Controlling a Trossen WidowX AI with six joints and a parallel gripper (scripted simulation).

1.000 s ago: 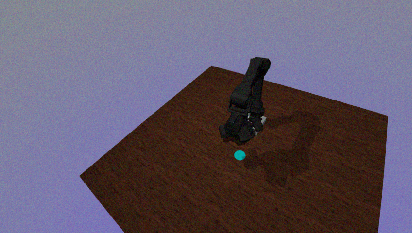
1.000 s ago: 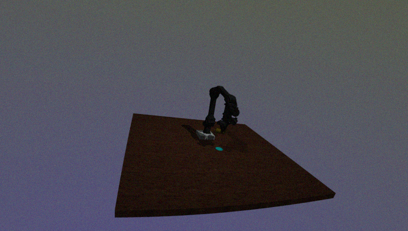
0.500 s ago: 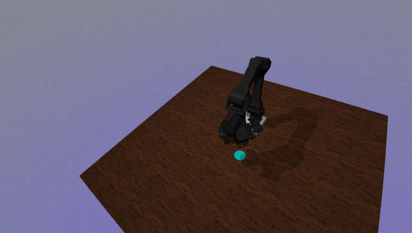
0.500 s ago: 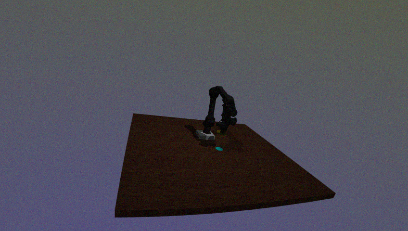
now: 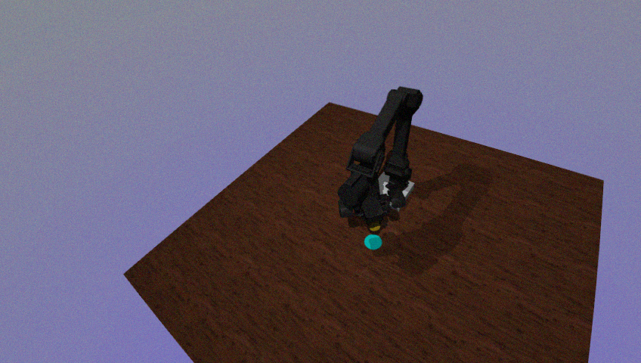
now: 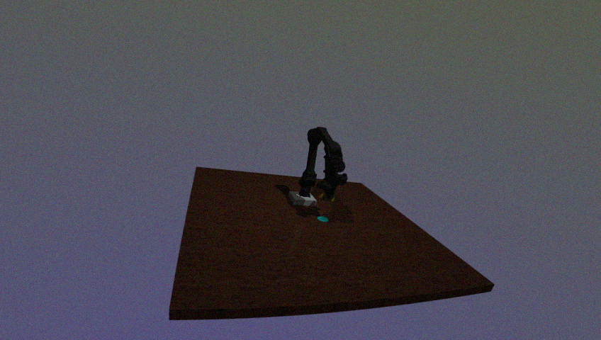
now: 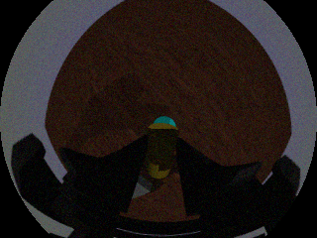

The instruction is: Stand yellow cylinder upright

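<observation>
The yellow tall cylinder (image 5: 374,228) (image 6: 332,199) (image 7: 159,172) is between the fingers of my gripper (image 5: 373,221) (image 7: 161,141), which is shut on it. In the exterior view it shows only as small yellow patches beside the dark fingers, above the table; its exact tilt is hard to tell. In the wrist view it extends lengthwise between the fingers. The cyan circle (image 5: 373,242) (image 6: 322,219) (image 7: 164,120) is flat on the table. In the top view it shows just below the cylinder's visible end; in the wrist view that end hides its lower part.
The arm's pale base block (image 5: 408,189) (image 6: 302,198) (image 7: 142,188) stands close behind the gripper. The brown wooden table (image 5: 270,252) (image 6: 253,261) (image 7: 198,64) bears the arm's shadow. The table's outer edges show in the top and exterior views.
</observation>
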